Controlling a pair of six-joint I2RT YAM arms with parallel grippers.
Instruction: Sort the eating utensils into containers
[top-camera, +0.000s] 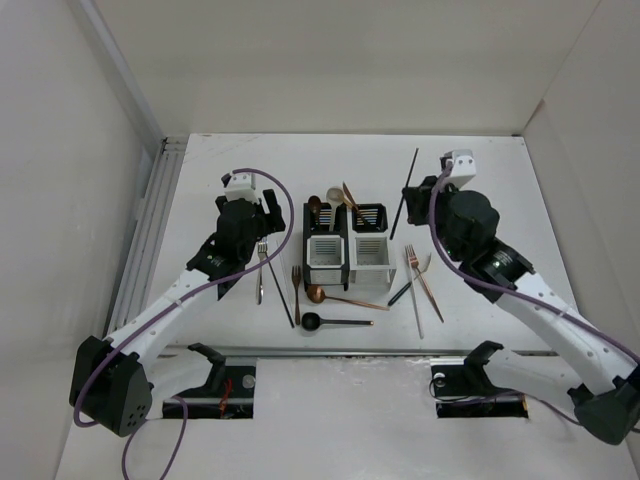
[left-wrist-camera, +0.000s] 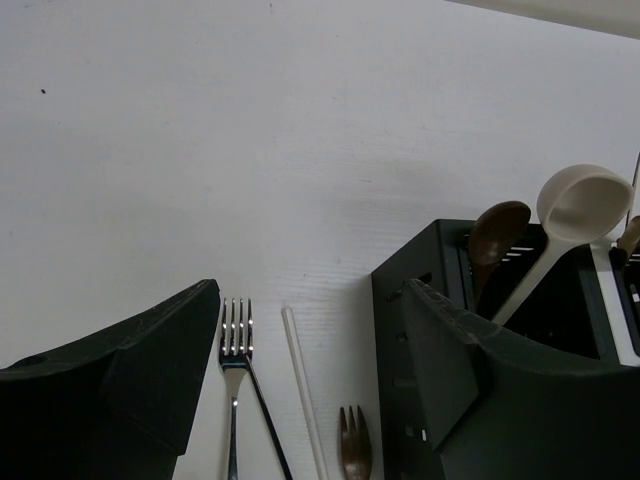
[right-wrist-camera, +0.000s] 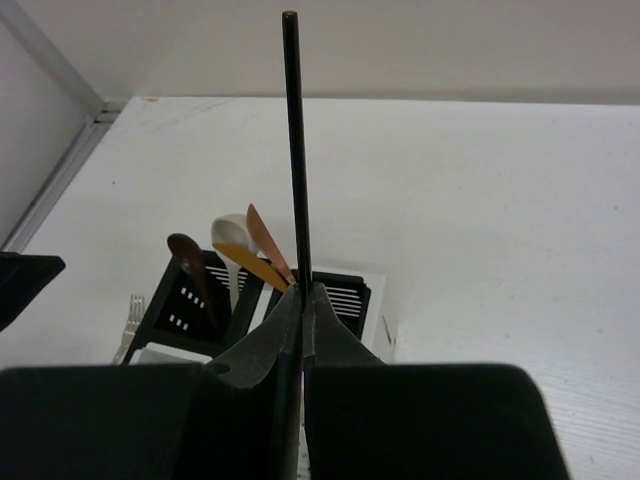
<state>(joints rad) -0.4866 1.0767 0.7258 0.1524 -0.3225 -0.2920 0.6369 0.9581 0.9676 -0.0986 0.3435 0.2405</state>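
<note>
The containers (top-camera: 345, 243) stand mid-table as one block, two black compartments at the back and two white in front. The back left one holds brown and white spoons, the back right one gold and copper utensils. My right gripper (top-camera: 420, 192) is shut on a black chopstick (top-camera: 405, 195) just right of the block; in the right wrist view the chopstick (right-wrist-camera: 295, 150) rises straight out of the closed gripper (right-wrist-camera: 303, 292). My left gripper (top-camera: 262, 215) hangs open and empty left of the block, over a silver fork (left-wrist-camera: 237, 350), a white chopstick (left-wrist-camera: 300, 380) and a brown fork (left-wrist-camera: 353, 440).
A copper spoon (top-camera: 340, 298) and a black spoon (top-camera: 335, 321) lie in front of the block, and a black chopstick to its left. A copper fork (top-camera: 422, 278) and a silver fork (top-camera: 413, 290) lie to its right. White walls enclose the table on three sides.
</note>
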